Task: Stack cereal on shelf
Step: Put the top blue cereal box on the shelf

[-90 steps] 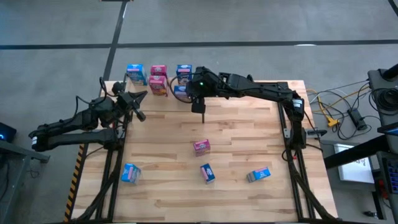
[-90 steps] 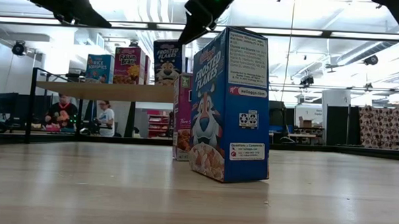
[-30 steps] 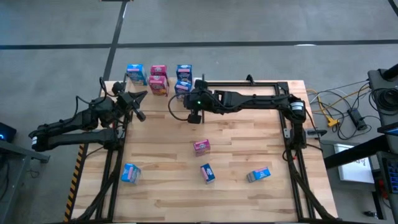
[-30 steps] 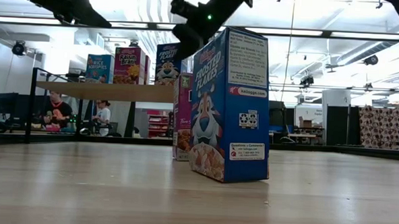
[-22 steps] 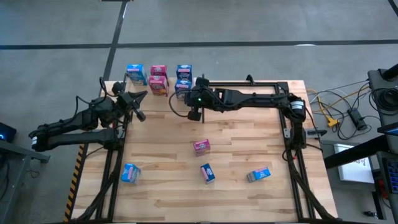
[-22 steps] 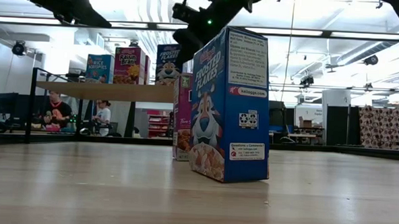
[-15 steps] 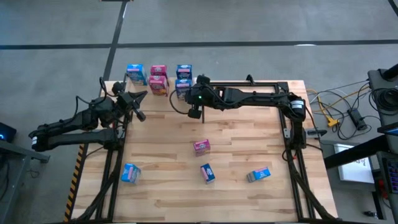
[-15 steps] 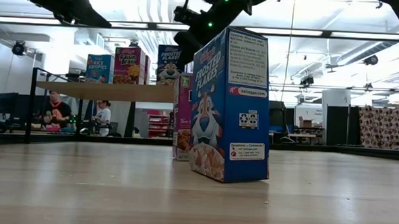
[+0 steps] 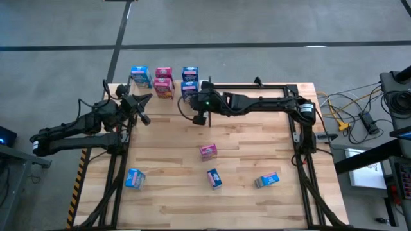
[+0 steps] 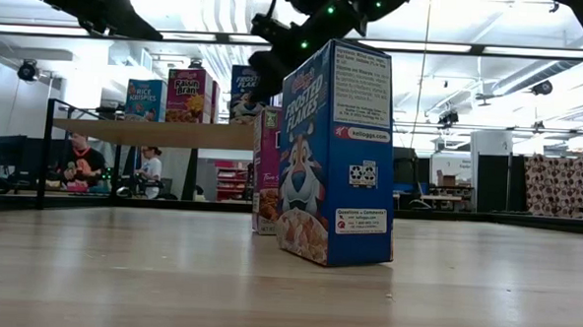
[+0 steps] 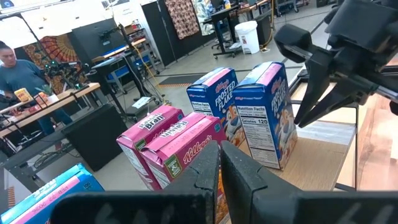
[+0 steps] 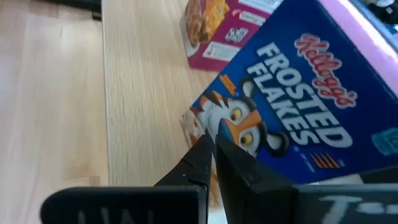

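Right gripper, fingers pressed together, is hovering beside blue cereal box on shelf. Left gripper is waiting closed, far left.

The tall blue cereal box nearest the low camera reads "FROSTED FLAKES" down its front edge, with "kelloggs.com" on a red band and a white "Questions or Comments?" panel on its side; other side print is too small to read; on the shelf behind it, a blue box reads "RICE KRISPIES", the magenta box beside it "RAISIN BRAN", and the next blue box "FROSTED FLAKES"; in the left wrist view a blue box reads "FROSTED FLAKES", its neighbour "Nutrition Facts" and "120", and a pink box "Kellogg's"; in the right wrist view a blue box reads "Kellogg's FROSTED FLAKES".
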Tool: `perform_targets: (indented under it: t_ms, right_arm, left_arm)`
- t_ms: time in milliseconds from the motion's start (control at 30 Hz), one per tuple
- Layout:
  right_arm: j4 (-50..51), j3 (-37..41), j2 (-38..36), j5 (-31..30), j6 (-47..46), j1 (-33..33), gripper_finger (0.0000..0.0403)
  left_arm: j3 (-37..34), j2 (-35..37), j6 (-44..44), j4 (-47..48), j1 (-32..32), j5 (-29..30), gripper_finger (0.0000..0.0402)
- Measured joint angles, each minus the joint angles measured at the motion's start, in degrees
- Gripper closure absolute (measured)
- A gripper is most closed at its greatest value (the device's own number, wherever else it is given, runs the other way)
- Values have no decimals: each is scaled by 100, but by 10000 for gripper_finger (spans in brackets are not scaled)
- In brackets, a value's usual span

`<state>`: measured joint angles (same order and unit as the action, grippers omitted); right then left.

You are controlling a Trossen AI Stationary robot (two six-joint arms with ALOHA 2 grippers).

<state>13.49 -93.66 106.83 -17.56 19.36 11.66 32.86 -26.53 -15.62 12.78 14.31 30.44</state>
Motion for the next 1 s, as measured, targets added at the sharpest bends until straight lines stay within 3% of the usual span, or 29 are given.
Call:
perform_targets:
  t_ms: [333, 1000]
  right_arm:
    - [-820, 203, 0, 2, 120, 0, 390]
    - [-1089, 201, 0, -46, -62, 157, 390]
  left_arm:
    - [0, -1, 0, 0, 0, 1, 401]
    - [0, -2, 0, 2, 0, 1, 401]
